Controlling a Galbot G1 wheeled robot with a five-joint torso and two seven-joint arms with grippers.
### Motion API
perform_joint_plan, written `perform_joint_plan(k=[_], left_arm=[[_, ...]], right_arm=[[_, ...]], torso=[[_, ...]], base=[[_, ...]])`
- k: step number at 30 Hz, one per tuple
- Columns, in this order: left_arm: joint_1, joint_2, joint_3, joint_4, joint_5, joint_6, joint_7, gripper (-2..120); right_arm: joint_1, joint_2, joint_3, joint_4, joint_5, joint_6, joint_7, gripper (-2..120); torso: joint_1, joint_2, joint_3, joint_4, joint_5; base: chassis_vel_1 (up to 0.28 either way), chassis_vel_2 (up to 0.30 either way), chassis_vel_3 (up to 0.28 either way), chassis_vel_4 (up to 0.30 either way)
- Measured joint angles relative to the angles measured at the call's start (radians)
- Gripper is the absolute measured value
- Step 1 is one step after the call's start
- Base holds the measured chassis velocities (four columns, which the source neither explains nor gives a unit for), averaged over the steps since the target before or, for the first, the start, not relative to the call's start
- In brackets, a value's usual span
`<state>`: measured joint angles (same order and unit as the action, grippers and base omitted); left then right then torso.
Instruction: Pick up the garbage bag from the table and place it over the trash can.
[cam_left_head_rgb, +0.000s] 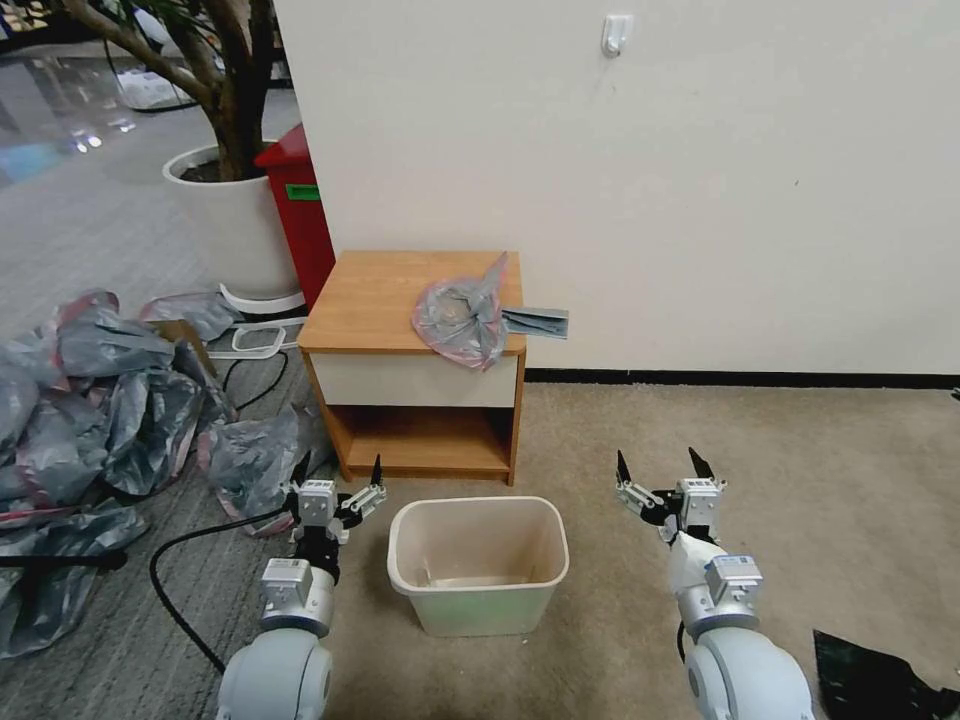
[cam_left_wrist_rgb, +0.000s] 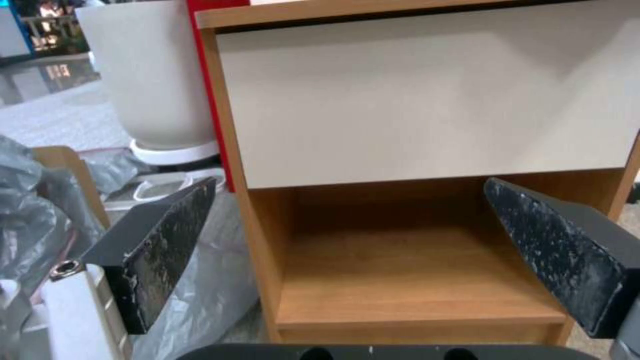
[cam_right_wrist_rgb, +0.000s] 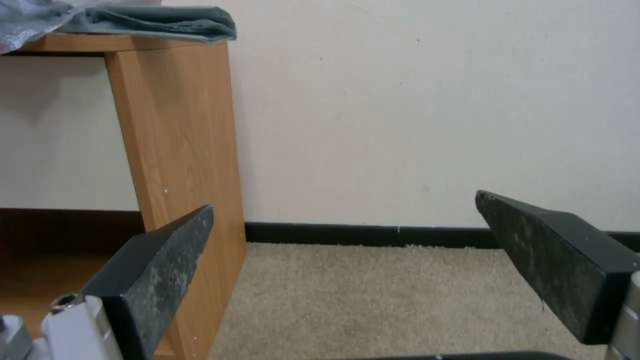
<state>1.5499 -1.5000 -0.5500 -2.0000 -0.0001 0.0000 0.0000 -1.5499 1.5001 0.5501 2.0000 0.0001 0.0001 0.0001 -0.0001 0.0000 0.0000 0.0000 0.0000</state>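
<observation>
A: Where is the left claw?
B: Low at seven o'clock, arm reaching forward, fingers spread wide, nothing between them.
A: The right claw?
B: At five o'clock, likewise raised forward, gaping and empty.

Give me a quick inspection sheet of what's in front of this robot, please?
Surface: table, wooden top, against the wall.
Job's things: garbage bag crumpled on the table's right front corner, overhanging the edge; trash can upright on the carpet before the table, no bag fitted.
Clutter: heap of grey bags on the floor, left.
Grippers: left gripper and right gripper low, flanking the can, jaws open, holding nothing.
Cables: black cable on the floor by the left arm.
Surroundings: white plant pot, red bin, beige carpet.
</observation>
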Motion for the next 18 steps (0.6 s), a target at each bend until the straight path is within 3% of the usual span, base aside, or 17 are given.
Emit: perform_joint_plan(k=[18], left_arm=[[0.000,0.000,0.000,0.000,0.000,0.000,0.000,100]], right_arm=[[0.000,0.000,0.000,0.000,0.000,0.000,0.000,100]], torso=[[0.000,0.000,0.000,0.0000,0.0000]], base=[[0.000,0.000,0.000,0.000]])
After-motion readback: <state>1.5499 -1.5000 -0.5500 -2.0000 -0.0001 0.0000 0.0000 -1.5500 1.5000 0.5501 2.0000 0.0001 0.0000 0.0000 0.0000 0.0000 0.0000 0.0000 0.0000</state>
